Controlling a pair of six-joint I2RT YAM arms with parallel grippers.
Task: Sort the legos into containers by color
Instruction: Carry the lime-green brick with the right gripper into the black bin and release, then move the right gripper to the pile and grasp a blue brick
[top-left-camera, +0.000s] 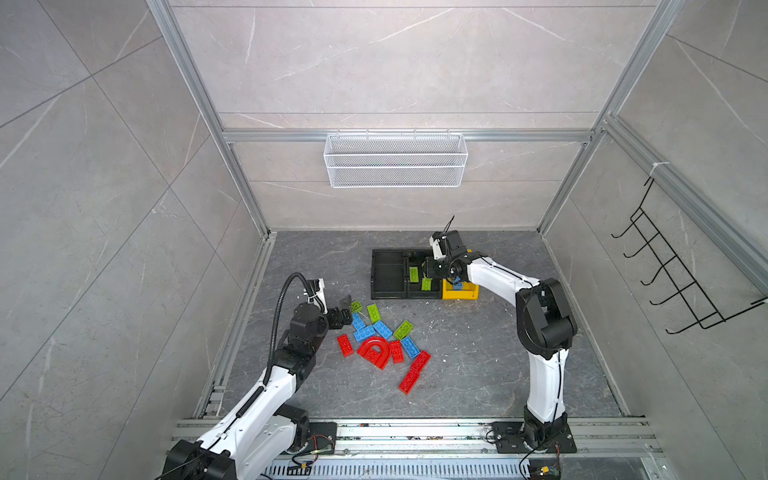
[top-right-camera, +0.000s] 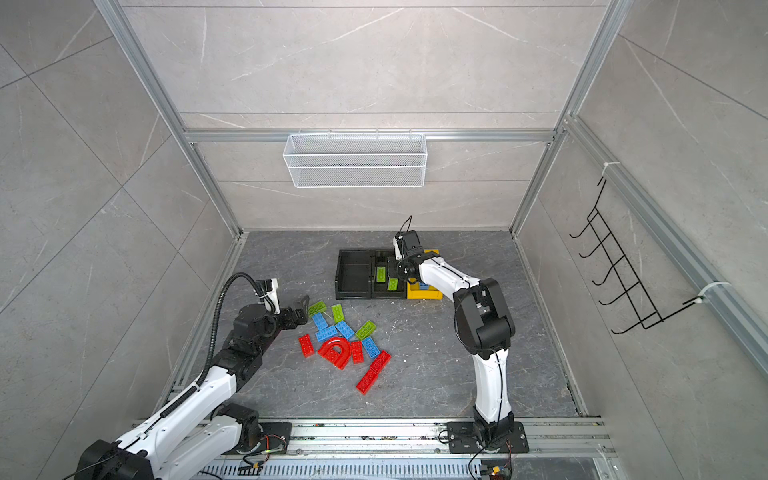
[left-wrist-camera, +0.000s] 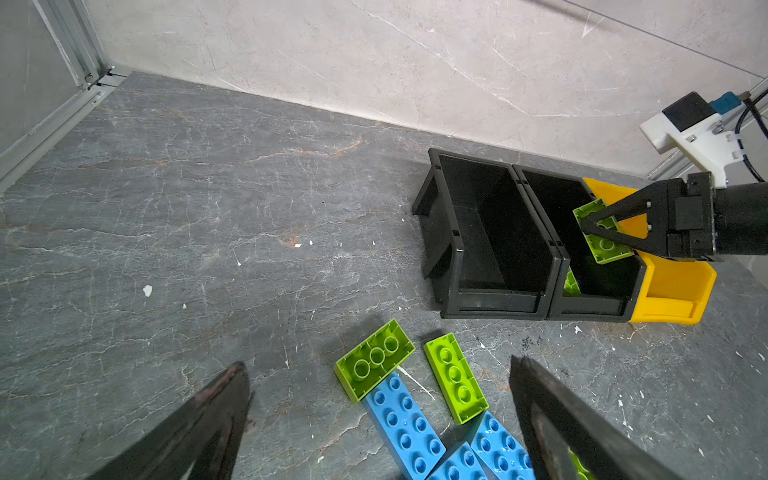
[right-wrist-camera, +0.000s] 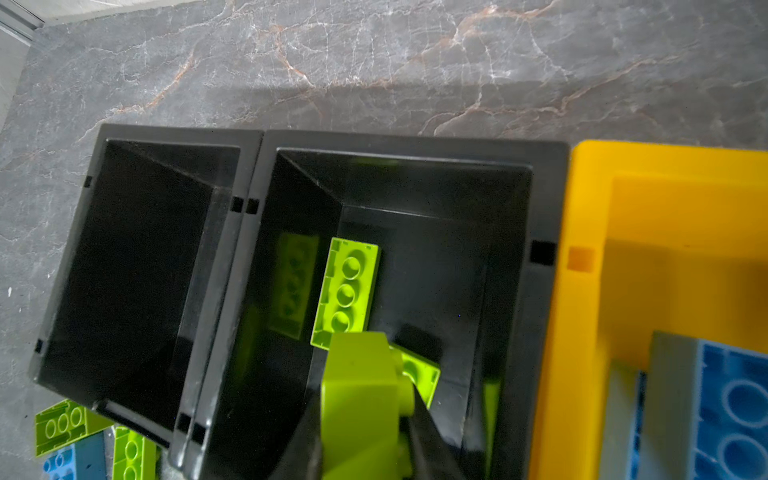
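My right gripper (right-wrist-camera: 361, 440) is shut on a lime green lego (right-wrist-camera: 357, 386), held over the middle black container (right-wrist-camera: 415, 143). Two more green legos (right-wrist-camera: 347, 291) lie inside it. The yellow container (top-left-camera: 467, 294) to its right holds blue legos (right-wrist-camera: 731, 407); the left black container (top-left-camera: 374, 272) stands beside them. My left gripper (left-wrist-camera: 378, 368) hangs open over the far-left end of the loose pile, above an upturned green lego (left-wrist-camera: 374, 359) and a blue one (left-wrist-camera: 405, 424). The pile also has a red arch (top-left-camera: 375, 351) and several red, blue and green bricks.
A white wire basket (top-left-camera: 395, 160) hangs on the back wall, and a black hook rack (top-left-camera: 673, 274) on the right wall. Aluminium rails (top-left-camera: 245, 307) edge the dark marble floor. Both arm bases sit along the front rail.
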